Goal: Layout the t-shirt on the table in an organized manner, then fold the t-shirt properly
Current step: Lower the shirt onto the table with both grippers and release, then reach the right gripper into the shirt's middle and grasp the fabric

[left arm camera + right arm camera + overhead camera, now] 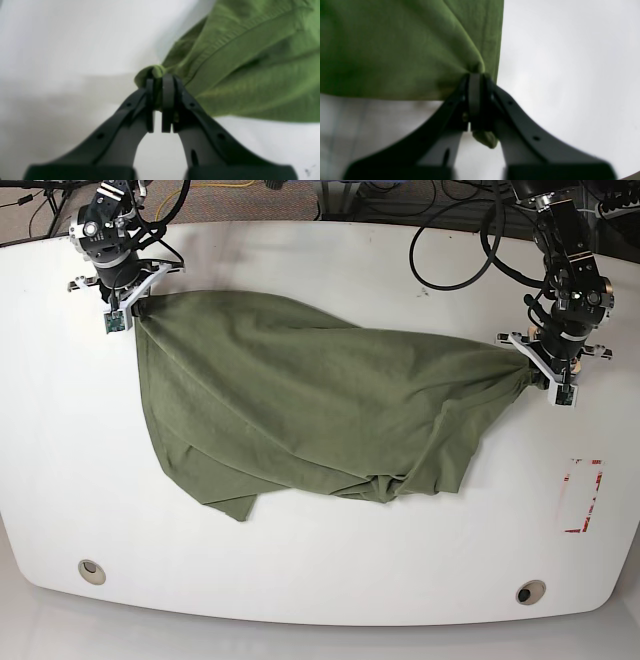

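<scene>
Left gripper [157, 105] nearest the lens in its wrist view: fingers [168, 100] clenched on a bunched green corner of the shirt [250, 62], cloth fanning away in tight pleats. Right gripper [475, 100] likewise pinching a gathered corner, a small tuft poking out below the fingers [474, 95]; the grip looks marginally looser, but cloth is plainly between them.

Base view: shirt [310, 410] held between the two grippers across the far half of the counter [320, 580]. Top edge slack from right gripper [118, 305] to left gripper [553, 370]. Lower part sags toward the near edge and is rumpled, with folds doubled under at bottom centre. Tape rectangle [582, 495] well apart from the cloth, near the left arm.

Judgement: layout step, not yet flat. Fabric is soft, light, limp, with no stiffness of its own; it drapes and bunches and follows any pull. Corner pinches can slip if tugged hard. Best holds are hems and seams at corners or shoulders, where the cloth is doubled. Rumpled lower hem will need spreading before folding
</scene>
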